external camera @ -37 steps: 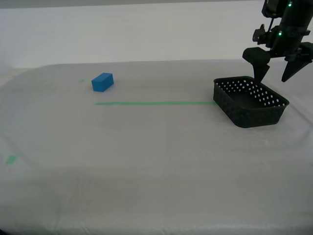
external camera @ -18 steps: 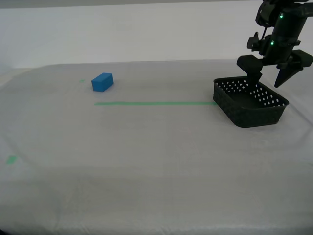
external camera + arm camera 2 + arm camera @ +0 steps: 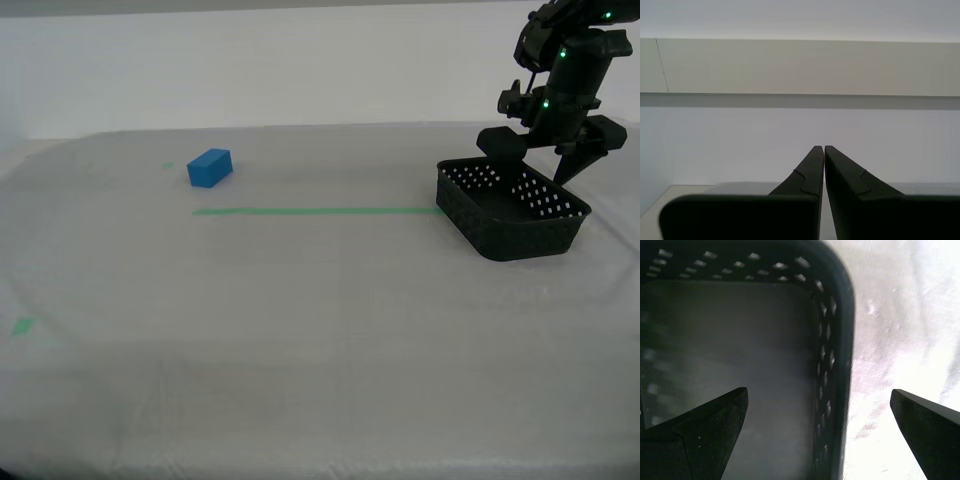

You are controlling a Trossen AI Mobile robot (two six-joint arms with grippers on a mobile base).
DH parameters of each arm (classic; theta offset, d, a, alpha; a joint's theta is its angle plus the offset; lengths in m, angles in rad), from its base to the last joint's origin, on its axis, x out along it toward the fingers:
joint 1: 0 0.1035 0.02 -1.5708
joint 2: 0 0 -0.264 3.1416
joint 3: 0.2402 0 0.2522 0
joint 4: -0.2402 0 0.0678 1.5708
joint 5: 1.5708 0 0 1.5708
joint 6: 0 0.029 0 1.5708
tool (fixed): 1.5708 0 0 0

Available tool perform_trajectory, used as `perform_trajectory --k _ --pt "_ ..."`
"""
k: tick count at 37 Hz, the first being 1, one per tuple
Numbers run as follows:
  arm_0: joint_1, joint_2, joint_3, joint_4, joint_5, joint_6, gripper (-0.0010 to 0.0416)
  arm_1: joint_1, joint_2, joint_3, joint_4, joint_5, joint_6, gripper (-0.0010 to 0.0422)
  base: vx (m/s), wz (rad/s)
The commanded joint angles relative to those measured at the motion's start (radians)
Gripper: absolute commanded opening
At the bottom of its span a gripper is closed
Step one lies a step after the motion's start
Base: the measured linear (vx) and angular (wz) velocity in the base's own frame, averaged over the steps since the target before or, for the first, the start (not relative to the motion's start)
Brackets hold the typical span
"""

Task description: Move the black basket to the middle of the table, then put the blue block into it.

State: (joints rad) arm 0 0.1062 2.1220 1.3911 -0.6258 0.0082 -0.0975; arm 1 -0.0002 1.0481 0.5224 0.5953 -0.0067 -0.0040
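Straddling the right wall of the black basket (image 3: 512, 207), our first end effector (image 3: 537, 162) hangs with its fingers spread wide apart at the exterior view's right. In the first wrist view one fingertip (image 3: 715, 420) sits over the basket (image 3: 740, 350) floor and the other (image 3: 927, 425) over the pale cloth outside, with the perforated wall and rounded rim running between them. We cannot tell if either finger touches the wall. Green lights show on the arm above it.

Our second end effector (image 3: 821, 165) has its fingers pressed together, nothing between them, and faces a plain pale wall; it is not visible in the exterior view.

Basket sits on the worktop (image 3: 320, 330) at the exterior view's right, upright, nothing inside it. A thin green tape line (image 3: 315, 211) runs across the cloth and ends right at the basket's far left corner. The blue block (image 3: 210, 168) lies on the worktop toward the exterior view's left, just beyond the tape line's other end, well apart from the basket. A small green tape bit (image 3: 21, 325) sits near the exterior view's left edge.
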Motion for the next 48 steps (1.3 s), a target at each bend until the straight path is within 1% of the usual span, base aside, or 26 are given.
perform_trajectory --k 1,6,16,26,30,34,39,48 --pt "0.0 0.0 0.001 0.0 0.016 0.002 0.0399 0.0 0.0 0.001 0.005 0.0 0.001 0.0 0.0 0.0" --pt "0.0 0.008 0.001 0.012 0.025 0.001 0.0399 0.0 0.0 0.001 0.005 0.0 0.001 0.0 0.0 0.0" --pt "0.004 0.06 0.001 0.024 0.023 0.004 0.0398 0.0 0.0 0.001 0.005 0.0 0.001 0.0 0.0 0.0" --pt "0.004 0.06 0.001 0.026 0.023 0.012 0.0398 0.0 0.0 0.001 0.005 0.0 0.001 0.0 0.0 0.0" --pt "0.004 0.06 0.001 0.026 0.023 0.013 0.039 0.0 0.0 0.001 0.005 0.0 0.001 0.0 0.0 0.0" --pt "0.004 0.059 0.001 0.024 0.022 0.017 0.0369 0.0 0.0 0.001 0.005 0.0 0.002 0.0 0.0 0.0" --pt "0.004 0.059 0.001 0.018 0.023 0.019 0.0331 0.0 0.0 0.001 0.005 0.0 0.001 0.0 0.0 0.0" --pt "0.004 0.059 0.001 0.015 0.023 0.02 0.0241 0.0 0.0 0.001 0.005 0.0 0.001 0.0 0.0 0.0"
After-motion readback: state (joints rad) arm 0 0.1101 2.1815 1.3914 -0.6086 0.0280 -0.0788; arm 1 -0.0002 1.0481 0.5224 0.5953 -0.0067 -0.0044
